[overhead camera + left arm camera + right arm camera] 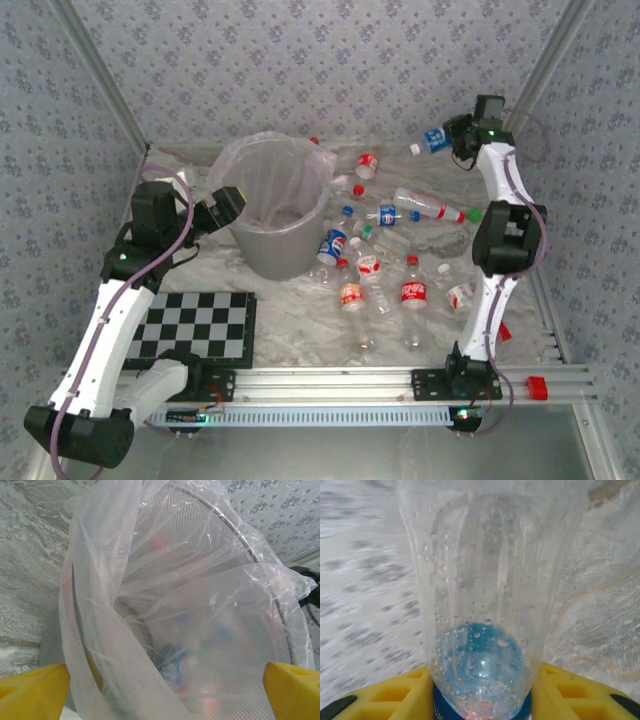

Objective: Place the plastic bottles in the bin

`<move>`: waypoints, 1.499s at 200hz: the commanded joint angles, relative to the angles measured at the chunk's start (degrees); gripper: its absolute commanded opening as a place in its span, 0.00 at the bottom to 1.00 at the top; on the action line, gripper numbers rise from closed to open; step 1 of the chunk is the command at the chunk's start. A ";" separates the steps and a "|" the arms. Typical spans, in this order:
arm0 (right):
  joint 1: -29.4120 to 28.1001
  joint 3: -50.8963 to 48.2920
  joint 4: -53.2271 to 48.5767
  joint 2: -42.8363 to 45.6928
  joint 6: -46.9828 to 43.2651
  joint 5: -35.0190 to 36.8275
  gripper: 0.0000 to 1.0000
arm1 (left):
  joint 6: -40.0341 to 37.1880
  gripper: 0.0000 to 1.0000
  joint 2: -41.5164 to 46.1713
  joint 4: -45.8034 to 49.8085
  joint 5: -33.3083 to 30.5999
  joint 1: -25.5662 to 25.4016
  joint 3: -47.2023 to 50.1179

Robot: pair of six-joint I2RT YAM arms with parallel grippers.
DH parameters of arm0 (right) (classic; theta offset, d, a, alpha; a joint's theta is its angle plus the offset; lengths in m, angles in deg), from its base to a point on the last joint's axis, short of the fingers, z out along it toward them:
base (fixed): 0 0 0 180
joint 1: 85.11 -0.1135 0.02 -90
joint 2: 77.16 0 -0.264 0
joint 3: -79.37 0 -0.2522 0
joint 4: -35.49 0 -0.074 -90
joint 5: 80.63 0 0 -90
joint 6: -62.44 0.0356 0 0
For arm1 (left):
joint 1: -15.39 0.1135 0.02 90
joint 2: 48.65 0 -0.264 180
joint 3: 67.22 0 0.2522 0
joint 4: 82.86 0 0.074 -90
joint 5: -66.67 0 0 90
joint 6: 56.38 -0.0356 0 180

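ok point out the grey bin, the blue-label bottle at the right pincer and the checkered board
round grey plastic bin [278, 245], top view, outer wall
clear blue-label plastic bottle [433, 141], top view, label
black-and-white checkered board [195, 325], top view, centre

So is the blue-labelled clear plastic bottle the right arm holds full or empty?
Empty, it seems: the blue-labelled clear plastic bottle between the yellow fingers shows only droplets inside.

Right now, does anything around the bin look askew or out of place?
Yes: the liner bag hangs loose on the bin, bunched above the rim and sagging into the opening near the left fingers. That could snag what gets dropped in.
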 commanded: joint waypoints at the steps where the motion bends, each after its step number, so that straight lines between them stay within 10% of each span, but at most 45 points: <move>1: -1.87 -5.68 2.45 9.52 -6.90 -1.47 0.44 | 0.66 0.99 -0.65 -2.91 1.16 -0.34 1.16; 65: -9.65 -15.10 0.56 32.38 -16.91 -3.57 0.43 | 0.30 0.99 -1.20 -4.85 1.79 -0.52 2.36; 124: -30.77 -15.14 -4.55 40.62 -27.74 -3.50 0.41 | 2.07 0.99 -1.04 -8.47 2.02 -0.52 6.13; 192: -48.92 -5.47 -14.40 27.38 -40.73 4.37 0.41 | 2.56 0.82 -1.11 -8.98 1.82 -0.52 7.30; 259: -55.16 2.94 -21.97 13.51 -48.17 12.05 0.41 | 1.40 0.49 -1.97 -9.60 1.84 -0.54 7.40; 300: -57.64 6.58 -27.15 5.85 -48.90 15.36 0.41 | 0.96 0.44 -2.69 -9.30 1.29 -0.52 6.78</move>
